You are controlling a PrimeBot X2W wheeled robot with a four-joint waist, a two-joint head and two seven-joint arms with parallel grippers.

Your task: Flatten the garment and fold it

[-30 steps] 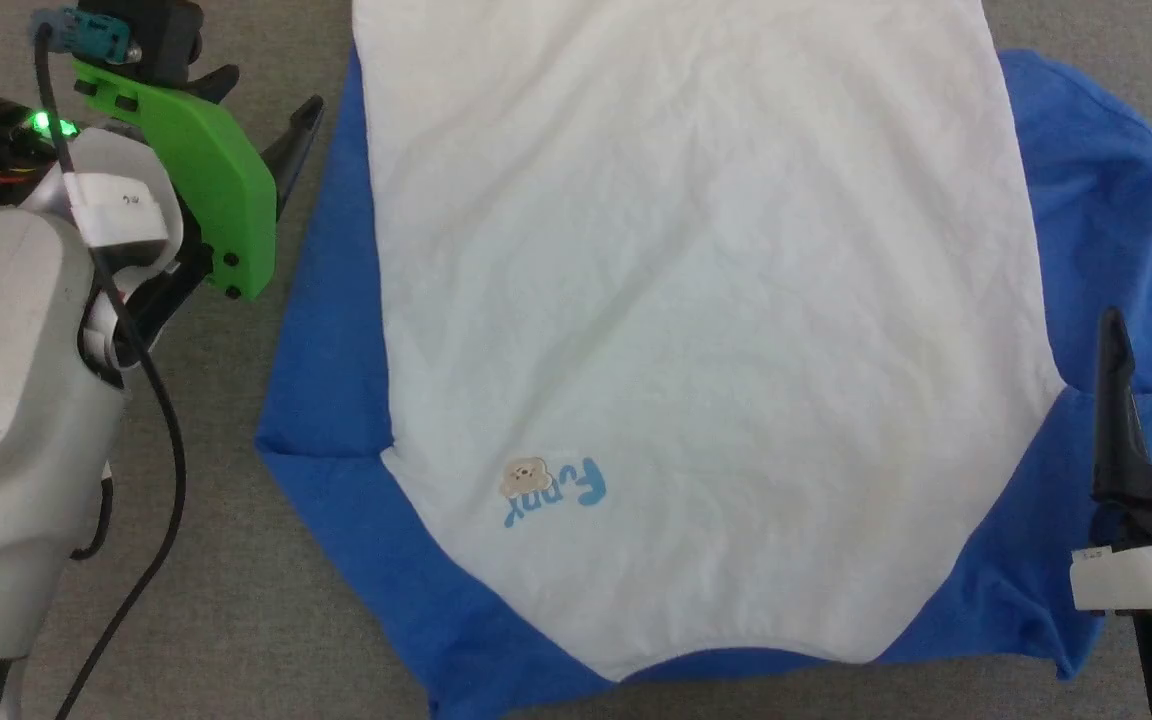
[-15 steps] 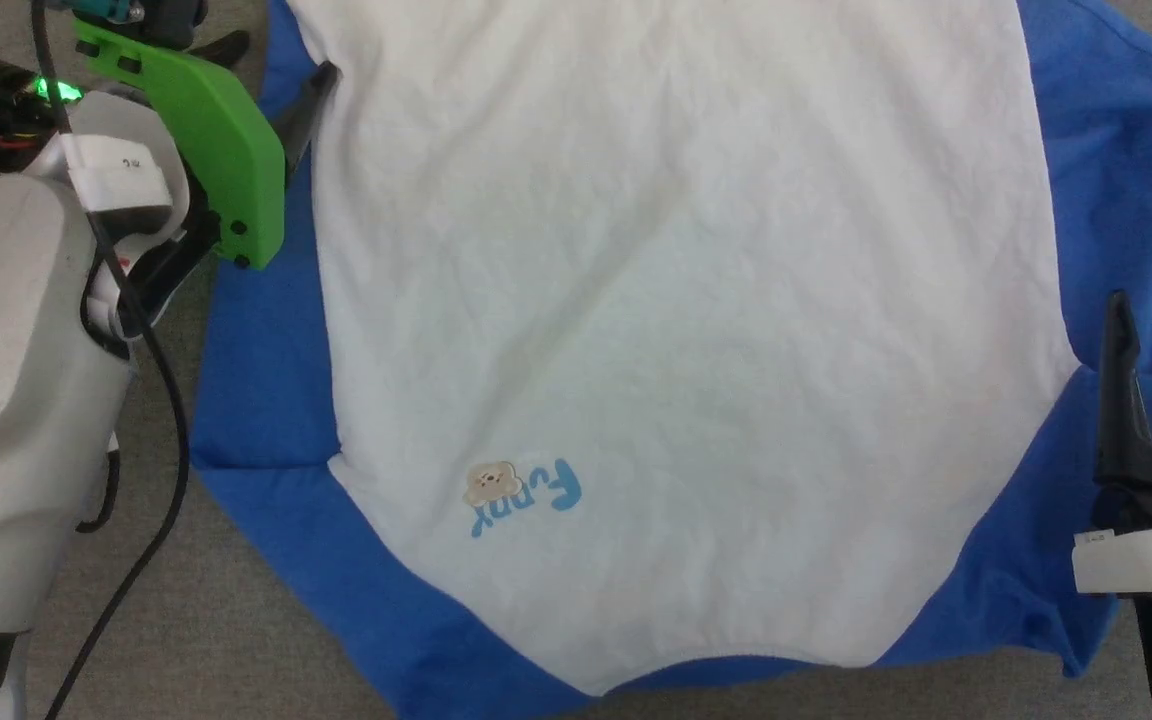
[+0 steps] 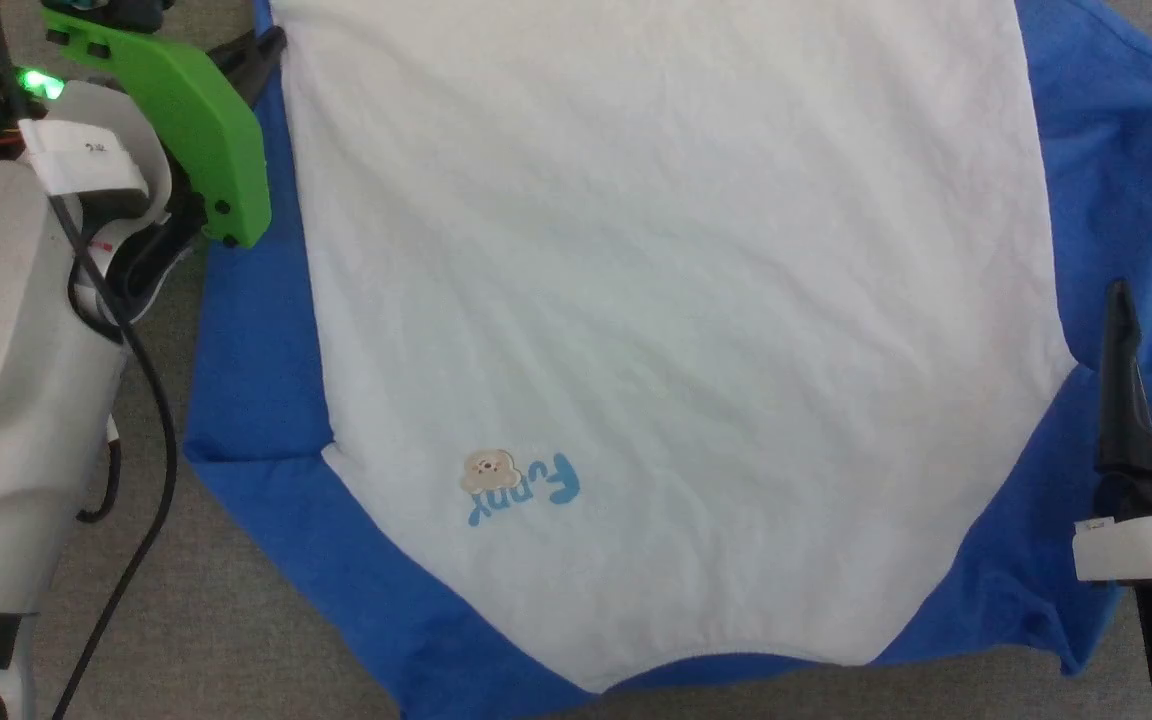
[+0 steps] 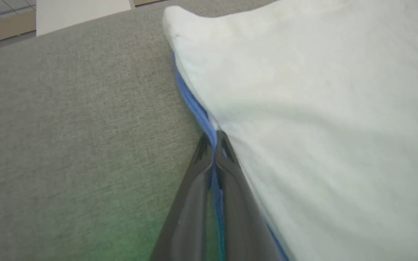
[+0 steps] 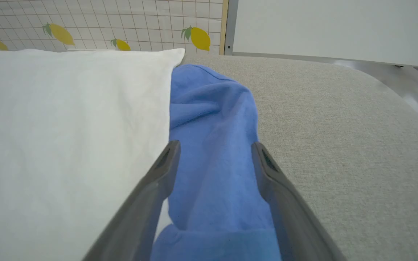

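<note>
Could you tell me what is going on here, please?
The robot is handling a white and blue T-shirt spread on a grey surface. Its left end effector is shut on the shirt's blue side edge. Its right end effector is open, straddling the blue fabric on the other side, not yet gripping.

1. My head camera looks steeply down on the T-shirt (image 3: pixel 656 300), with my left pincer (image 3: pixel 271 45) at its upper left and my right pincer (image 3: pixel 1136 330) at its right edge.
2. My left wrist camera sits low and very close, looking along my closed fingers (image 4: pixel 234 188) at the shirt's blue edge.
3. My right wrist camera looks low between my spread fingers (image 5: pixel 151 195), over the blue side, towards a lemon-patterned wall (image 5: pixel 122 21).
4. All three views share the shirt's white body and the grey surface (image 4: pixel 67 127).
</note>
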